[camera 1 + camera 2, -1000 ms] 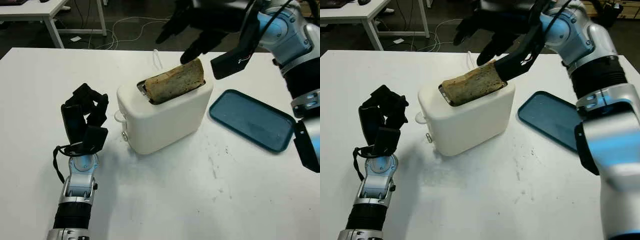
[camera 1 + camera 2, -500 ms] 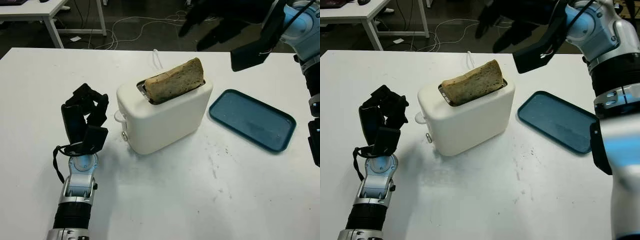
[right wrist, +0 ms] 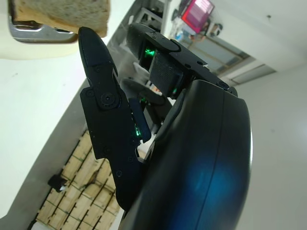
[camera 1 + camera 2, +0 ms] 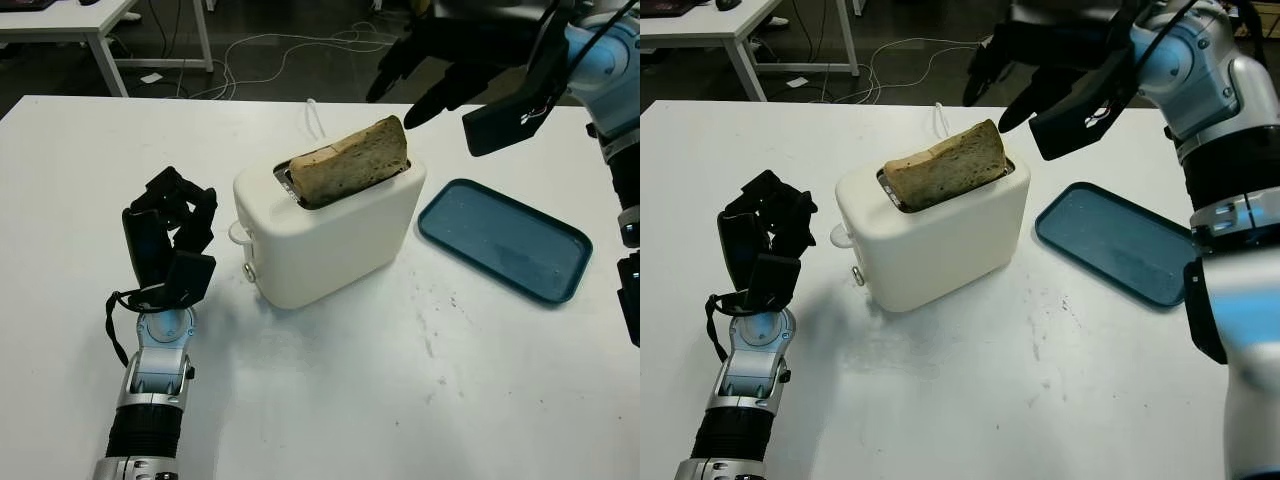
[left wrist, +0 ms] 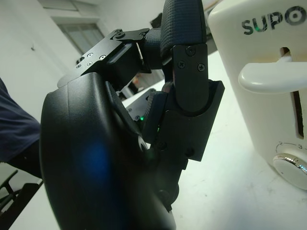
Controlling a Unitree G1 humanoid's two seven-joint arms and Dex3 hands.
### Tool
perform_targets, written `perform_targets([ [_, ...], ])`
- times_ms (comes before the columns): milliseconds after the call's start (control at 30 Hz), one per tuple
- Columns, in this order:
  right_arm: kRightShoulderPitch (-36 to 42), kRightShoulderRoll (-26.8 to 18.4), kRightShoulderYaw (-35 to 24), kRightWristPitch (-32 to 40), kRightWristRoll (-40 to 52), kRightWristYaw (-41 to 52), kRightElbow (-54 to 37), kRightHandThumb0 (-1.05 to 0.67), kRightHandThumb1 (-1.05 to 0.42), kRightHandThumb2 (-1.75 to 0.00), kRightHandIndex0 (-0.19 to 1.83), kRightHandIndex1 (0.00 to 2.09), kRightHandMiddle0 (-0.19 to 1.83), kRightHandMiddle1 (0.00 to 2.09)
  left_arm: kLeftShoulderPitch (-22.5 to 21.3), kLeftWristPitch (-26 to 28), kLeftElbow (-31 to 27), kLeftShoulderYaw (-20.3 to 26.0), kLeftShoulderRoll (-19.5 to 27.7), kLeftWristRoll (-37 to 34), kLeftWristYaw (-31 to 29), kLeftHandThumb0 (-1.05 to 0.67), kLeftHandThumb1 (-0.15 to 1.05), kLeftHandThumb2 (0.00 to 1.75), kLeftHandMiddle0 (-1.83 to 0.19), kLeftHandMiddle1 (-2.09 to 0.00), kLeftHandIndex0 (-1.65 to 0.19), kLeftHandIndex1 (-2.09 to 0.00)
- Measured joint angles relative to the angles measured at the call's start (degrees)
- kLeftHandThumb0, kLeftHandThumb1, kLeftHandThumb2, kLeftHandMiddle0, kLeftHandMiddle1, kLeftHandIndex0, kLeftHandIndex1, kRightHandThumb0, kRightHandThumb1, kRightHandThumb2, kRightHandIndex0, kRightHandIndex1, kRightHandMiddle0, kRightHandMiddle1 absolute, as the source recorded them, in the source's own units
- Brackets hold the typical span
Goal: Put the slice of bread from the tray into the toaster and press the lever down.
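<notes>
A white toaster (image 4: 335,240) stands mid-table with a slice of brown bread (image 4: 350,162) upright in its slot, the top half sticking out. Its lever (image 5: 268,79) sits high on the end that faces my left hand, above a metal knob (image 5: 290,164). My right hand (image 4: 392,106) hovers open above and behind the bread's far end, apart from it. My left hand (image 4: 170,228) is upright to the left of the toaster, fingers curled, holding nothing. The blue tray (image 4: 505,240) to the right of the toaster is bare.
The toaster's white cable (image 4: 315,115) runs off the table's far edge. Beyond it are a dark floor with loose cables and another white table (image 4: 90,20) at the back left. Bare white tabletop lies in front of the toaster.
One second ago my right hand's fingers were at the bread's top. The hand then lifted up and back, and has now dropped a little toward the bread. Bread and left hand have not moved.
</notes>
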Motion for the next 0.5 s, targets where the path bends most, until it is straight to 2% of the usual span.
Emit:
perform_targets([
  [200,0.3,0.6,1.1,0.1,0.0,0.3,0.4,-0.56,-0.84,0.0,0.58,0.52,0.92,0.01,0.0,0.0,0.0,0.0,0.0,0.0,0.0,-0.81,0.9,0.37,-1.22,-1.59,-0.92,-1.57],
  [500,0.9,1.3,2.7,0.4,-0.5,0.8,0.5,-0.57,-0.83,0.0,0.61,0.53,0.95,0.02,0.0,0.0,-0.1,0.0,-0.1,0.1,0.4,-0.82,0.91,0.37,-1.21,-1.58,-0.91,-1.56],
])
